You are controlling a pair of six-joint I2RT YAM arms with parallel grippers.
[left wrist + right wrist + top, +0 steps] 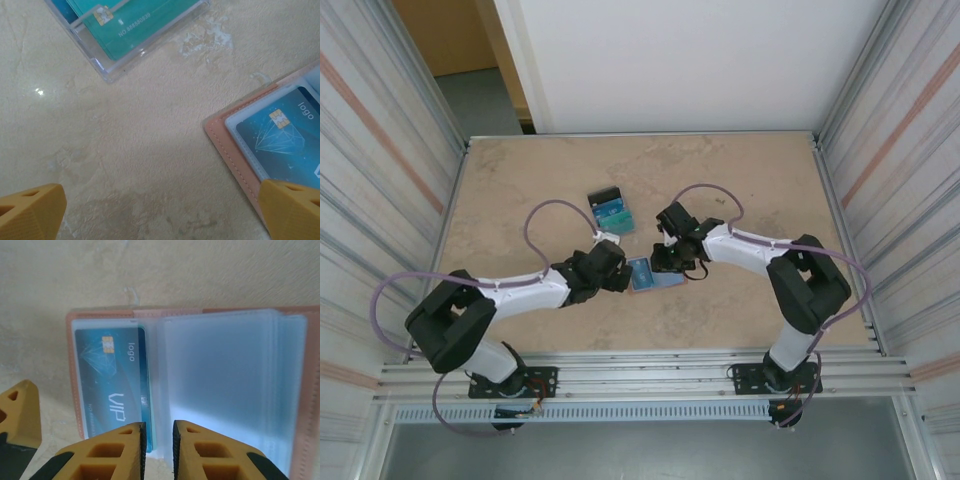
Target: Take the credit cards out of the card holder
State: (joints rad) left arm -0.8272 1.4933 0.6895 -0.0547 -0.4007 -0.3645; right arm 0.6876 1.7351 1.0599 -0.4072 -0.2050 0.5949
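The card holder (650, 275) lies open on the table between my two grippers, its pink border (72, 365) framing clear sleeves. A blue credit card (112, 375) sits in the left sleeve, and a teal edge shows beside it. My right gripper (157, 440) hovers at the holder's near edge, jaws a narrow gap apart over the sleeves' middle fold. Whether they pinch anything I cannot tell. My left gripper (160, 220) is wide open just left of the holder (235, 155), its right finger (292, 210) over the pink edge. The blue card (285, 135) shows there too.
A clear plastic tray (611, 211) with teal and blue cards stands behind the holder. In the left wrist view its wall (115, 70) and a teal card (140, 25) lie at the top. Metal rails ring the table.
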